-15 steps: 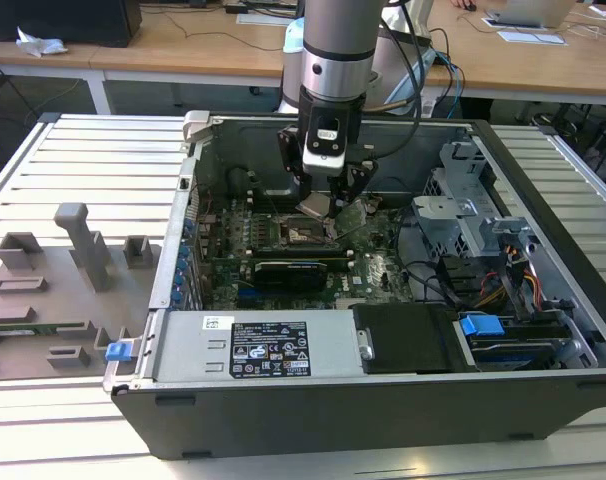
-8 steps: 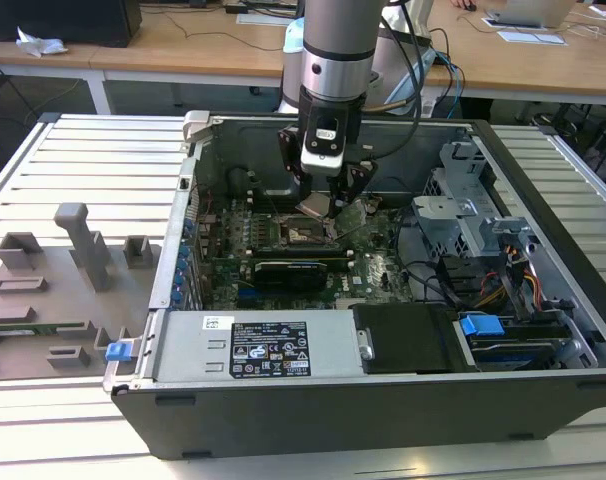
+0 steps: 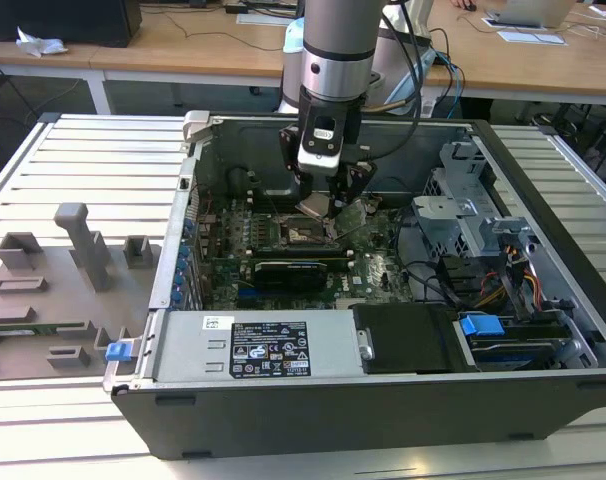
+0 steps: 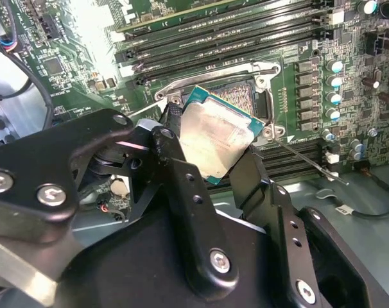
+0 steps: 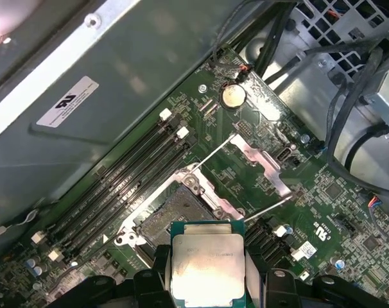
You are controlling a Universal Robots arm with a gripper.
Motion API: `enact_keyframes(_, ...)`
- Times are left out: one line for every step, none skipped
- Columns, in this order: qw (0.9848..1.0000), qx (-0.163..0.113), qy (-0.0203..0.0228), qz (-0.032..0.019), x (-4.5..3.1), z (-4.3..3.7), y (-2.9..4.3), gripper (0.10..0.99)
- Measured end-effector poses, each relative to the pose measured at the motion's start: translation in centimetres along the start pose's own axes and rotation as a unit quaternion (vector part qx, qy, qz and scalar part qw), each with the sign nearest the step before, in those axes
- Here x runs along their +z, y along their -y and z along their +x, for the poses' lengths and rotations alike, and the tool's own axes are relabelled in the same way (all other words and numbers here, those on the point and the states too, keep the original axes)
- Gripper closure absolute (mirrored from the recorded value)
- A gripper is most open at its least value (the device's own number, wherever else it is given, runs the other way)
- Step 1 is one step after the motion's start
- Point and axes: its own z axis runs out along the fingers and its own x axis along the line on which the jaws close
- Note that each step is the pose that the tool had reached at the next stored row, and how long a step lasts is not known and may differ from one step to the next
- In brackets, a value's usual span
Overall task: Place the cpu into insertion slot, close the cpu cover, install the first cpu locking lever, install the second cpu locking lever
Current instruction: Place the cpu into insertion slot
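Gripping: the claw (image 4: 214, 154) is closed on the cpu (image 5: 207, 264), one finger on each of two opposite edges.
Cpu place: a little above the centre of the exterior view, held over one edge of the insertion slot (image 5: 176, 210) and not yet in it. I cannot tell if they touch.
Cover: the cpu cover (image 5: 257, 159) stands folded open beyond the slot, and the thin locking levers (image 5: 266, 208) are released.
Risk one: the chip looks turned against the slot's frame. If lowered so, a corner may bend the fine contacts.
Risk two: only thin edges are held, so the chip may slip.
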Motion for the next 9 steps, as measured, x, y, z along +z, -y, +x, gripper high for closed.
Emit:
enact_keyframes(1.0,0.003,0.0001,0.0,0.0,0.0,0.0,0.545)
enact_keyframes(1.0,0.009,0.0001,0.0001,0.0,0.0,0.0,0.545)
enact_keyframes(0.9999,0.011,0.0002,0.0001,0.0,0.0,0.0,0.545)
enact_keyframes(0.9999,0.013,0.0002,0.0001,0.0,0.0,0.0,0.545)
enact_keyframes(0.9998,0.017,0.0002,0.0002,0.0,0.0,0.0,0.545)
enact_keyframes(0.9998,0.021,0.0003,0.0003,0.0,0.0,0.0,0.545)
enact_keyframes(0.9997,0.024,0.0003,0.0003,0.0,0.0,0.0,0.545)
enact_keyframes(0.9996,0.027,0.0004,0.0004,0.0,0.0,0.0,0.545)
enact_keyframes(0.9995,0.03,0.0005,0.0004,0.0,0.0,0.0,0.545)
